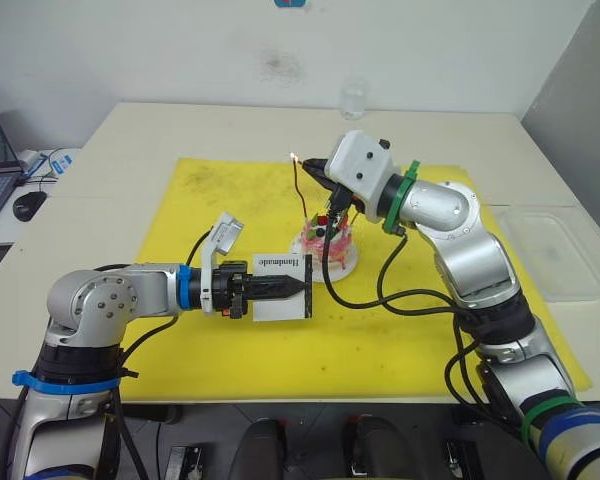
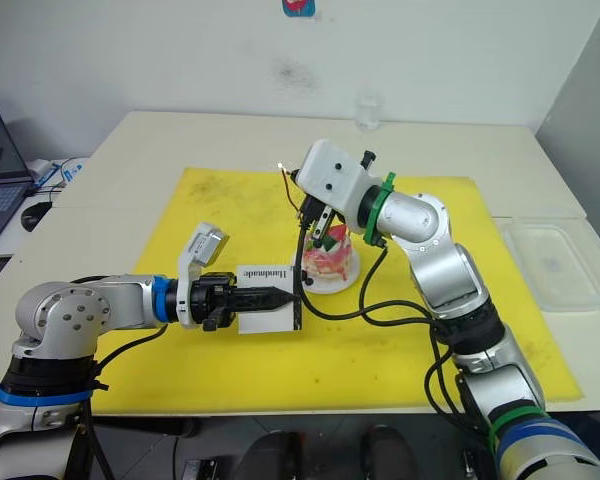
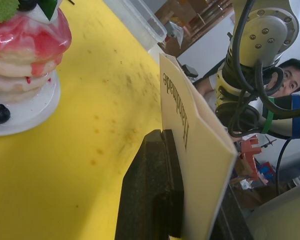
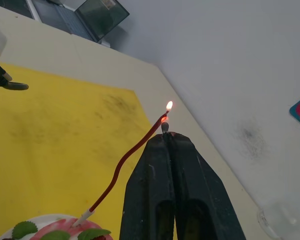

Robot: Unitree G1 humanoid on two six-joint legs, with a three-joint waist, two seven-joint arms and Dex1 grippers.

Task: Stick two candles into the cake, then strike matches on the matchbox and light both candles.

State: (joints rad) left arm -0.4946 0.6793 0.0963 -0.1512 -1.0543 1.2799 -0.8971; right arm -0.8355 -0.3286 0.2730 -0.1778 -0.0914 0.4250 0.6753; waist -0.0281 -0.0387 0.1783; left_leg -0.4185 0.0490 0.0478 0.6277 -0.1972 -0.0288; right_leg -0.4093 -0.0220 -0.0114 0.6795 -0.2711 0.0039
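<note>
The thin, wavy dark-red wax candle rises from the small round pink-frosted cake, a small flame at its tip. The right gripper pinches a short dark match touching that tip. At the cake's 8 o'clock, the left gripper clamps the flat white cardboard matchbox.

The light is bright and even, from above, with soft, weak shadows. The yellow mat is vivid with no strong glare. In the left wrist view the black fingers at 6 o'clock and the room at 3 o'clock are blurred. The small flame glows overexposed.
</note>
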